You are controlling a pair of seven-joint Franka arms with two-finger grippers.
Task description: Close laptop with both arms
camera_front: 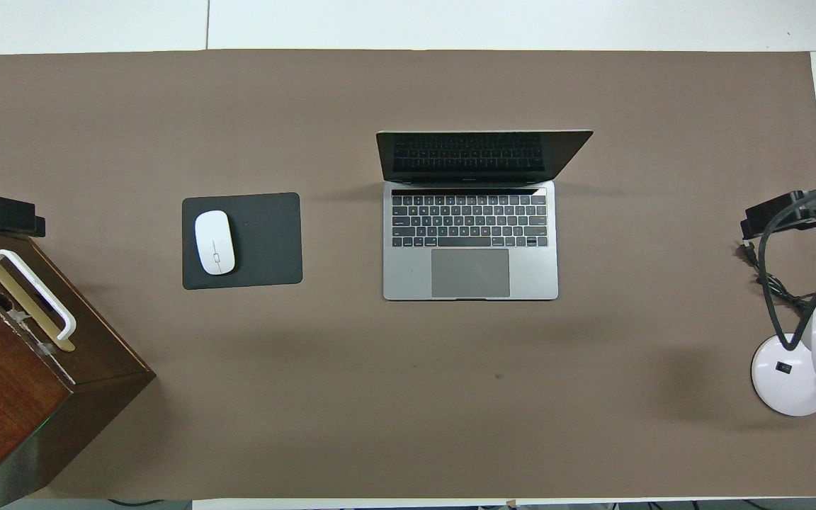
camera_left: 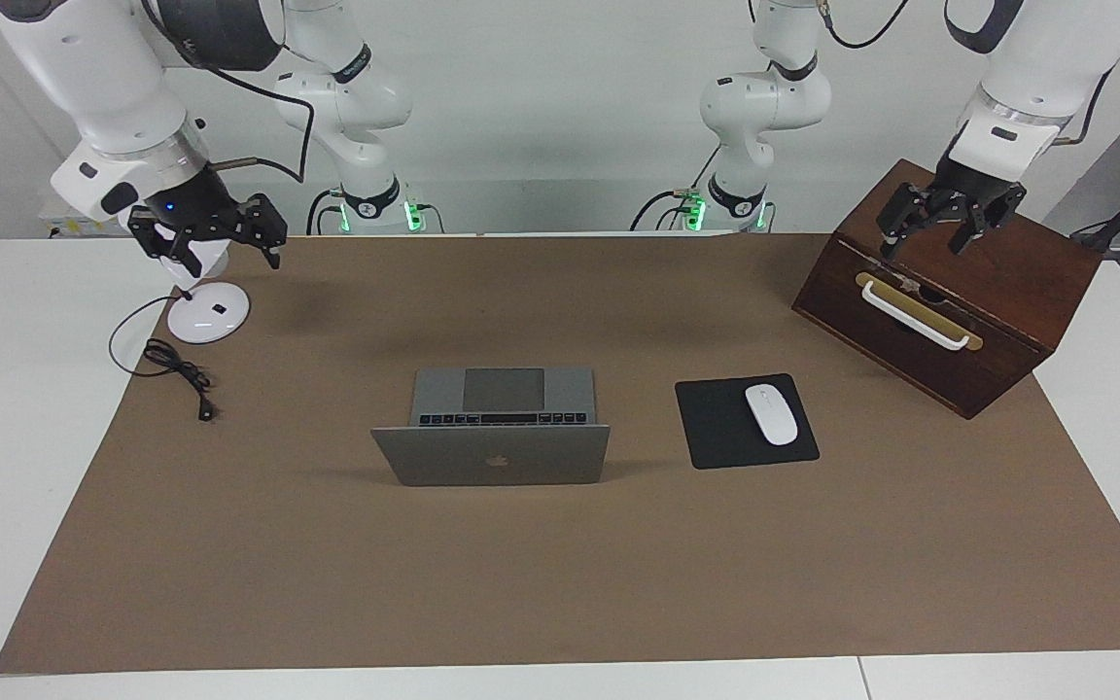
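The thin silver-grey metal laptop [camera_front: 470, 241] stands open mid-worktop on the brown mat [camera_front: 380, 397], its lid upright. In the overhead view, the black mouse pad [camera_front: 259, 241] with its white mouse [camera_front: 214, 242] lies at its nine o'clock. The left end effector [camera_left: 949, 222], fingers apart, hangs over the dark wooden box [camera_left: 1007, 292]; the right end effector [camera_left: 215, 233], fingers apart, hangs over the white lamp's cord. Neither touches the laptop.

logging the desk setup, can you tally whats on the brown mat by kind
laptop: 1
mouse pad: 1
white mouse: 1
wooden box: 1
white desk lamp: 1
total: 5
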